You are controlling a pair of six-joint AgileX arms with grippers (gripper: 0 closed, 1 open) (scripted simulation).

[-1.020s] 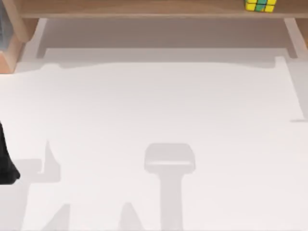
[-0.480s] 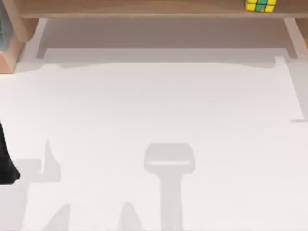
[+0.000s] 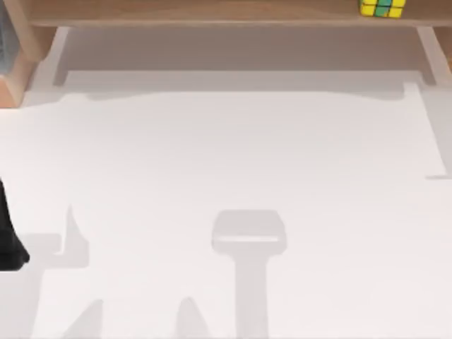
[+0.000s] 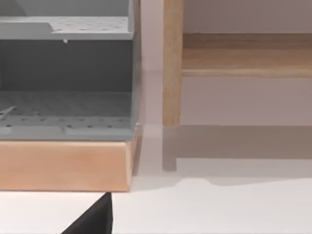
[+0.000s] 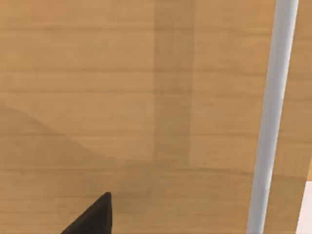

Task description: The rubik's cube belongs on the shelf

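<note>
The rubik's cube point(image 3: 382, 7), yellow and green with dark grid lines, sits on the shelf point(image 3: 212, 13) near its right end, at the far edge of the top view. Nothing grips it. A black part of my left arm point(image 3: 10, 236) shows at the table's left edge, far from the cube. A black corner of my left gripper point(image 4: 92, 220) appears low in the left wrist view, facing the shelf board point(image 4: 243, 53) and a wooden post point(image 4: 171, 63). A black corner of my right gripper point(image 5: 92, 217) hangs close over light-brown wood point(image 5: 122, 97) beside a pale upright point(image 5: 273, 117).
A grey perforated rack point(image 4: 63, 112) on a wooden base point(image 4: 63, 165) stands at the table's far left, next to the shelf's post; its corner point(image 3: 13, 74) shows in the top view. A pale support point(image 3: 429, 56) stands under the shelf's right end. The white table point(image 3: 233, 155) stretches in front.
</note>
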